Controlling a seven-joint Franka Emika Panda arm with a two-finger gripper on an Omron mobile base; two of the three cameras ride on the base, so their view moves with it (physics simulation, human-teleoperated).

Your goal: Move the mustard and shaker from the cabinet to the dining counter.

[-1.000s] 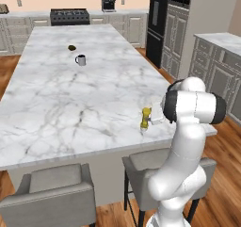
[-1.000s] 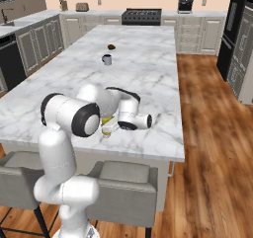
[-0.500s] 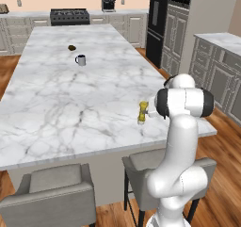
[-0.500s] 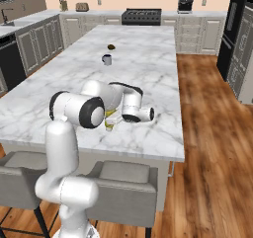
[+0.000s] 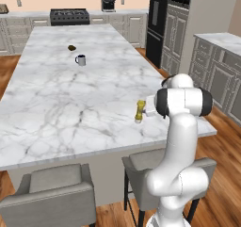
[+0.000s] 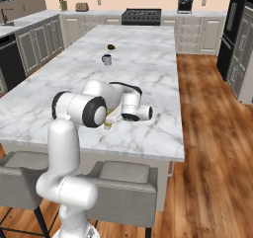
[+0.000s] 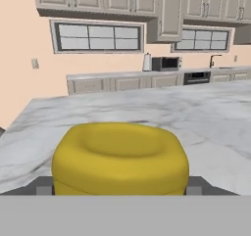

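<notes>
Fingers (image 7: 44, 186) stand apart, one on each side of the mustard (image 7: 120, 156), which sits between them; contact with its sides cannot be told. Mustard upside down on the table (image 5: 70, 103) near its right edge, beside the stools. Grey mug (image 5: 81, 60) stands well apart, farther up the marble top.

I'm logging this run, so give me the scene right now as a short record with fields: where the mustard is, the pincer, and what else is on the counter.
mustard: upside down on the dining counter, near its stool-side edge
pincer: open, fingers either side of the mustard, bottle close up in the hand view
grip: cannot tell whether the fingers touch the bottle
other items: grey mug and a small dark object farther along the counter
stools: two at the near edge
</notes>
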